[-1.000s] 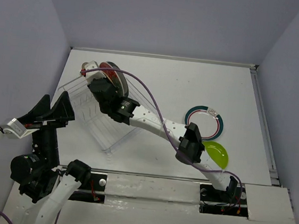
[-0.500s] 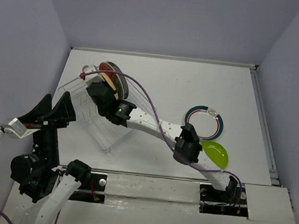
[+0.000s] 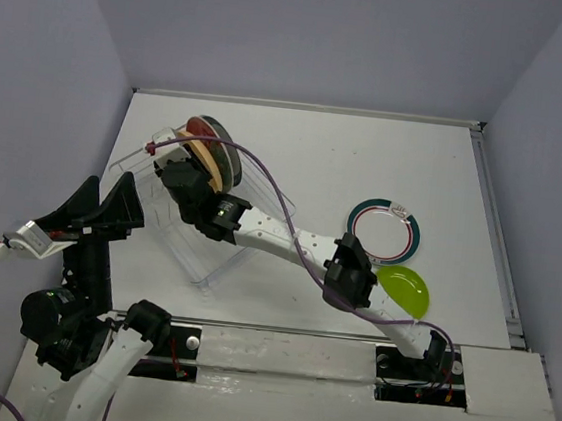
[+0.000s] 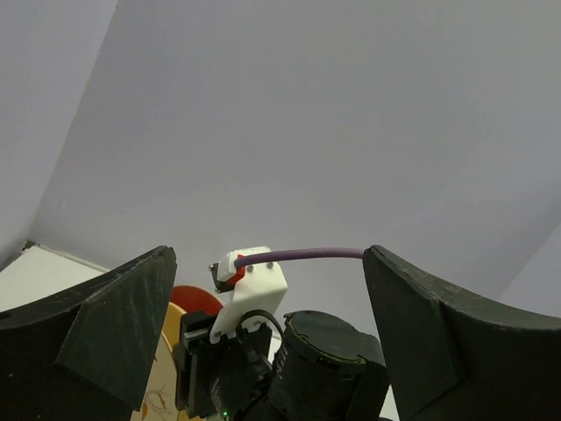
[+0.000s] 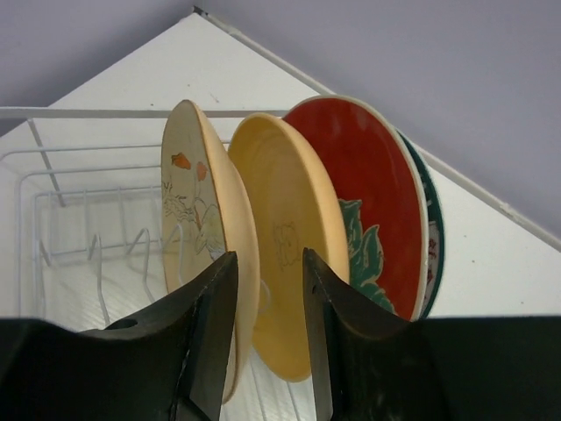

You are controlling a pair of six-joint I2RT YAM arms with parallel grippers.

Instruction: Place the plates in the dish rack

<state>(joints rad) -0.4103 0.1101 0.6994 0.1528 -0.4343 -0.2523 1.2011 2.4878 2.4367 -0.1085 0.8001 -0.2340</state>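
Observation:
The wire dish rack (image 3: 206, 258) stands at the left. Several plates stand upright in it. In the right wrist view they are, left to right, the beige speckled plate (image 5: 197, 219), the orange-yellow plate (image 5: 294, 237), the red plate with teal flower (image 5: 372, 193) and a teal-rimmed plate (image 5: 432, 228). My right gripper (image 5: 269, 256) (image 3: 180, 163) is over the rack, open. The beige plate's rim lies between its fingers, against the left one. A second teal-rimmed plate (image 3: 385, 229) and the lime green plate (image 3: 403, 289) lie on the table at the right. My left gripper (image 3: 100, 207) is open and empty, raised left of the rack.
The right arm (image 3: 288, 239) stretches across the table from its base to the rack. Its purple cable (image 3: 266, 164) arcs over the rack. The table's far edge meets the wall behind the plates. The left wrist view shows the right wrist (image 4: 324, 368) close ahead.
My right gripper has shifted a little left and nearer along the rack. The beige plate now shows standing beside the orange-yellow one. The left arm has not moved.

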